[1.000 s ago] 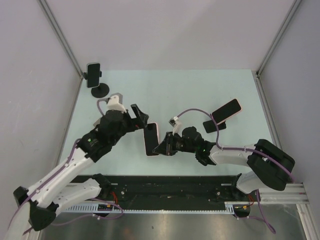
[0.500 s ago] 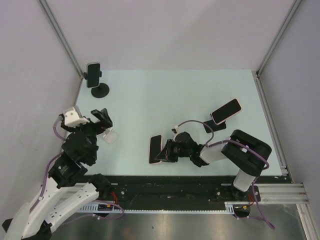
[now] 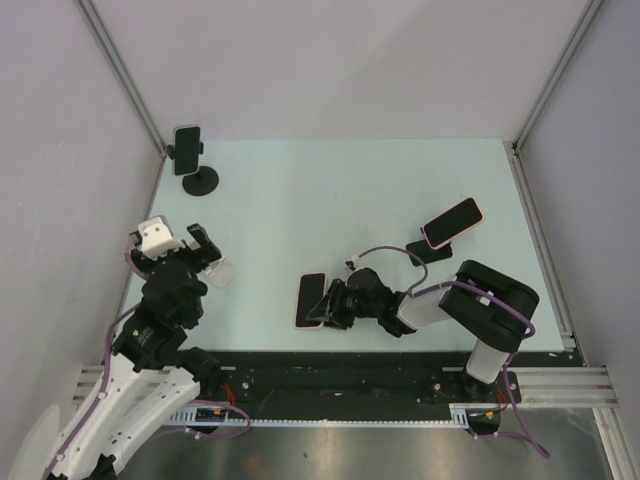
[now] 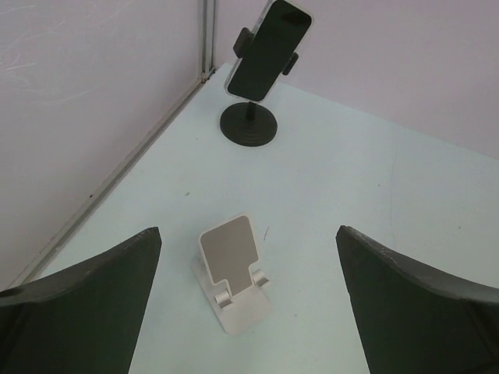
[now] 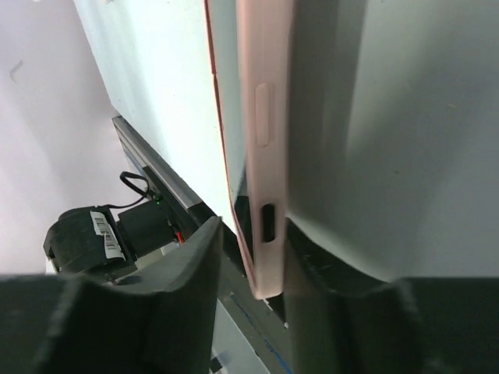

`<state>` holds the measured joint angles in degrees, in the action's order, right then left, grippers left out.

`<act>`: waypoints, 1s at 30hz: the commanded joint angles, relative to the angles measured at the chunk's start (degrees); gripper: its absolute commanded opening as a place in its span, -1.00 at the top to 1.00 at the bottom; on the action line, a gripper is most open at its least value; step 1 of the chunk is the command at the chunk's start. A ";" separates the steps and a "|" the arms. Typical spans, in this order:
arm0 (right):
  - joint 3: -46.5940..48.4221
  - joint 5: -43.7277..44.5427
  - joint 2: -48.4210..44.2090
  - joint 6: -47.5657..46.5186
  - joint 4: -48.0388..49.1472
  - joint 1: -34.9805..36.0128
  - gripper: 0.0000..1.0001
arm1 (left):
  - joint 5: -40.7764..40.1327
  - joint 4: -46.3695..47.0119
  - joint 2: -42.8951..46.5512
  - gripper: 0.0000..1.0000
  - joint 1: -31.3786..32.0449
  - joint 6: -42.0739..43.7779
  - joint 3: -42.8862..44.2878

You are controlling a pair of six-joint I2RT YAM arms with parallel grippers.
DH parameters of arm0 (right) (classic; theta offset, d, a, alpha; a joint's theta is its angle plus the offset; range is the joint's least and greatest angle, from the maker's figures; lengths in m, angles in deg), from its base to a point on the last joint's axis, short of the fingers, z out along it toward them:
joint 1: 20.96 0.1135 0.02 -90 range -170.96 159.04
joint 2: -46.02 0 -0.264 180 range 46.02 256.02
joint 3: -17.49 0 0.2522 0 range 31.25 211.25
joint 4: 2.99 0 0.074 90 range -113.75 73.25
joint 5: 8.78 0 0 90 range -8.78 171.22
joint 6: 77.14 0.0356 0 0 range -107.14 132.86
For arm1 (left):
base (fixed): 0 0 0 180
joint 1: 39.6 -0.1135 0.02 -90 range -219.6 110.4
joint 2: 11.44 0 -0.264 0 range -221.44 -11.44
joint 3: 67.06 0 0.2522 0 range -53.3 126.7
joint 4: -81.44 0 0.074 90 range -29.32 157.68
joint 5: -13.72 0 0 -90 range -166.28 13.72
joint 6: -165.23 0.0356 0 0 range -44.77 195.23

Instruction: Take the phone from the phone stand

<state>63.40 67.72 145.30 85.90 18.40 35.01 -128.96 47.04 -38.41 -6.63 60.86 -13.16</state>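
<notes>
The pink-cased smartphone point(image 3: 311, 300) is positioned low at the near centre of the pale green table point(image 3: 330, 190). It is clamped by its edges between the fingers of the right gripper point(image 3: 333, 303). Contact with the table cannot be determined. The small white folding phone stand point(image 4: 232, 276) is located well apart to the left, just beside the left gripper point(image 3: 205, 252), whose fingers are spread wide and grip nothing.

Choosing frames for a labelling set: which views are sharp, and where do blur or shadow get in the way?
Top external: evenly lit, sharp, soft shadows only. Left wrist: white stand and the clamped phone crisp; its fingers are dark, blurred masses. Right wrist: pink-cased phone too close, soft, with heavy shadow beside it.
</notes>
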 commanded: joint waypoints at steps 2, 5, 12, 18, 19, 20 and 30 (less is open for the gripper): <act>0.73 2.33 -3.57 0.88 -4.91 0.55 -0.14 | 4.08 1.40 -0.11 -1.00 -4.31 -0.31 0.11; 0.73 3.47 -5.85 -0.08 -8.60 0.37 -0.48 | 4.17 1.40 -0.20 -1.00 -4.67 -0.39 0.03; 0.73 8.56 -13.58 -3.25 -19.32 0.46 -1.00 | 4.34 1.31 -1.78 -1.00 -4.93 -0.57 -0.06; 0.73 13.13 -20.79 -8.07 -26.63 0.46 -1.00 | 6.45 1.22 -4.94 -1.00 -4.93 -1.18 0.29; 0.73 13.41 -21.49 -8.95 -27.24 0.46 -1.00 | 7.24 1.13 -5.20 -1.00 -4.93 -1.45 0.38; 0.82 13.41 -22.02 -10.01 -26.90 0.46 -1.00 | 7.51 1.13 -5.64 -1.00 -5.02 -1.62 0.38; 6.44 2.26 -9.83 -15.55 -21.45 -0.33 -1.00 | 11.29 1.05 -8.28 -1.00 -6.69 -2.77 0.55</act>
<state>65.32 74.61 130.83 73.57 -5.33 34.64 -119.45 46.99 -46.54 -12.53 59.55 -13.16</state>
